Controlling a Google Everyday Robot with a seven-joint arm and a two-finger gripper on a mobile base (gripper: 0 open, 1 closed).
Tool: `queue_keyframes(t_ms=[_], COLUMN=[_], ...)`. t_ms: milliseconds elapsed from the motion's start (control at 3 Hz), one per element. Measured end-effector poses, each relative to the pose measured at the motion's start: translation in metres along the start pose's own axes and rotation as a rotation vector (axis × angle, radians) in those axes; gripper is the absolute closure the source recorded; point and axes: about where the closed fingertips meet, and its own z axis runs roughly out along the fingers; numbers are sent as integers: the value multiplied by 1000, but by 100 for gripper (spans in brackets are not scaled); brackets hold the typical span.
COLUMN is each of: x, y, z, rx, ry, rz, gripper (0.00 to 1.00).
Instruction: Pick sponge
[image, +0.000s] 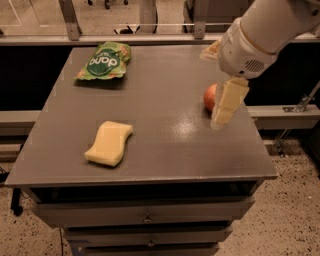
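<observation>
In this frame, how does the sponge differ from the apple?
The sponge is pale yellow; the apple is red. The sponge is a flat block with wavy sides; the apple is round. The sponge lies in full view near the front left, while the apple sits toward the right edge, partly hidden behind the gripper, which hangs above the table's right side. Both rest on the grey table, and the gripper touches neither.

1. grey table (170, 145): i count three items on its top.
2. sponge (109, 143), flat, front left.
3. green snack bag (104, 61), back left.
4. apple (210, 97), right side, partly behind my gripper (216, 86), which hangs over it with fingers spread.
</observation>
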Motion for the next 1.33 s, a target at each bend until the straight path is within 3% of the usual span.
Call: queue_keyframes(t_ms=[333,667,1000,1333], x=[-36,-62,-91,-135], y=[-17,-25,-17,3], z=[49,90,121,137], rx=[-55,-122,-204,-304], ry=[-135,-281,-442,-574], rz=[-95,-122,-121,-170], gripper=[0,0,0,0])
